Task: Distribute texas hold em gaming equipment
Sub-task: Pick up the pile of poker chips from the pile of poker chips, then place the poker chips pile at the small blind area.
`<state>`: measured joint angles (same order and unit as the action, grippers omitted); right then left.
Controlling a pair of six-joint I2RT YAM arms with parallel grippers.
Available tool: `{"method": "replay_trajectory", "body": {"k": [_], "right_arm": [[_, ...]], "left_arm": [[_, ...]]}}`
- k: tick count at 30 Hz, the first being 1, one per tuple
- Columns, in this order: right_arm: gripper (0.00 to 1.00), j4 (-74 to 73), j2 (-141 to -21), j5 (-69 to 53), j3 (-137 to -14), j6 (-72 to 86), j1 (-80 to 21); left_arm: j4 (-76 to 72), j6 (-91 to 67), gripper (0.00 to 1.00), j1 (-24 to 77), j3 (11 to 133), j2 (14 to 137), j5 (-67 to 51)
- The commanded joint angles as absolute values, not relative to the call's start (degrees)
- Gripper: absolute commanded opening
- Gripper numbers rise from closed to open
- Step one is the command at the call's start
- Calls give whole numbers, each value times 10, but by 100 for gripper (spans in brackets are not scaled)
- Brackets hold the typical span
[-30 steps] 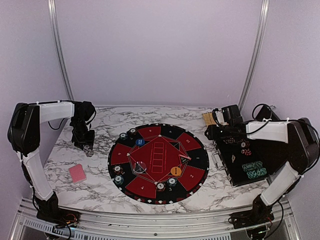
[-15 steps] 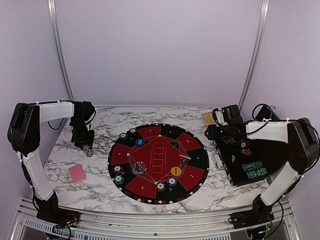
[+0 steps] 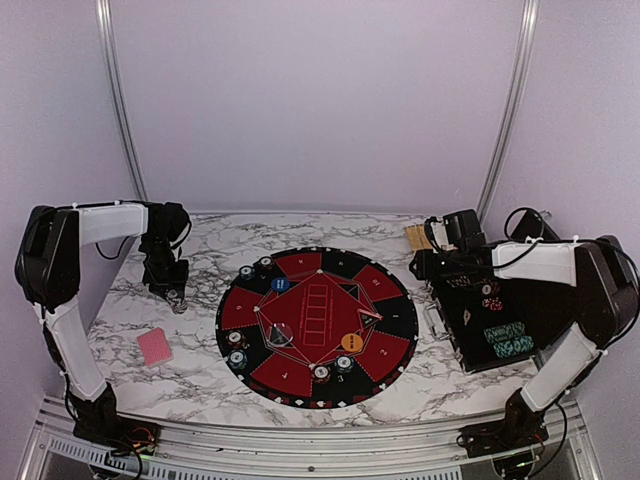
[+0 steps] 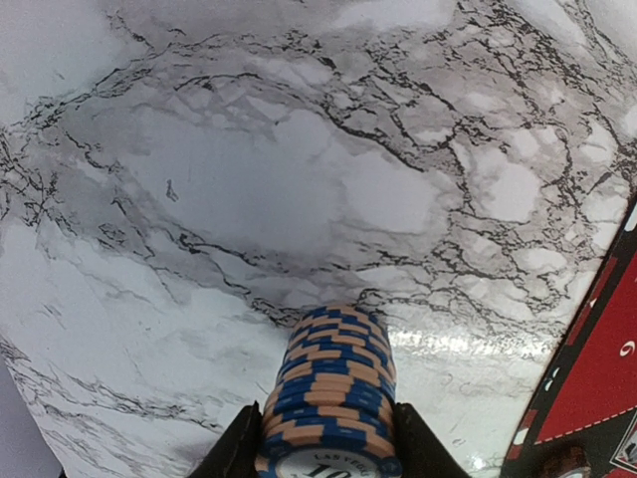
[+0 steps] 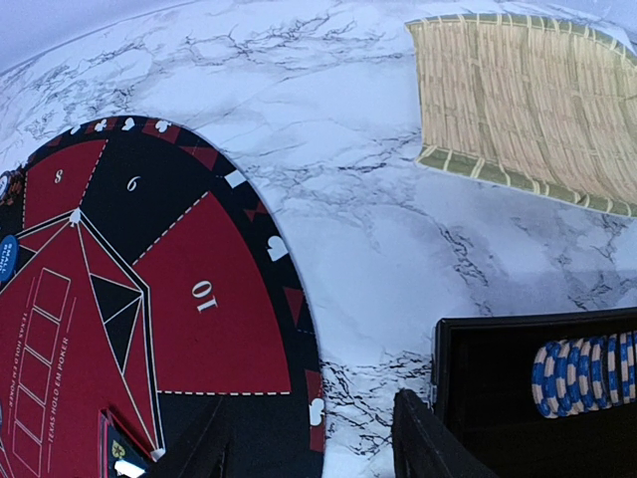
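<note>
My left gripper is shut on a stack of blue-and-orange poker chips at the far left of the marble table, left of the round mat; the stack's far end reaches the table top. My right gripper is open and empty, low over the table between the mat's right edge and the black case. Chip stacks, a blue button and an orange button lie on the mat. A pink-backed card deck lies at the near left.
The black case holds green chips and red-white chips; a row of blue chips shows in the right wrist view. A bamboo mat lies behind the case. Metal frame posts stand at the back corners.
</note>
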<state>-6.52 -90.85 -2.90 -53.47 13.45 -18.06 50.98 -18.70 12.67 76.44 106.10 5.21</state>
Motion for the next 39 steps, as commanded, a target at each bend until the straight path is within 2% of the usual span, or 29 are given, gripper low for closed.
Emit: {"method": "replay_trajectory", "body": {"k": [1, 23, 39], "right_arm": [[53, -66, -908, -23, -549, 135, -175], [53, -67, -908, -26, -551, 136, -175], [53, -63, -903, -35, -549, 138, -175]], "left_arm": [[532, -177, 39, 122, 784, 1051, 58], [560, -173, 38, 139, 841, 1067, 52], [590, -196, 38, 224, 990, 1183, 46]]}}
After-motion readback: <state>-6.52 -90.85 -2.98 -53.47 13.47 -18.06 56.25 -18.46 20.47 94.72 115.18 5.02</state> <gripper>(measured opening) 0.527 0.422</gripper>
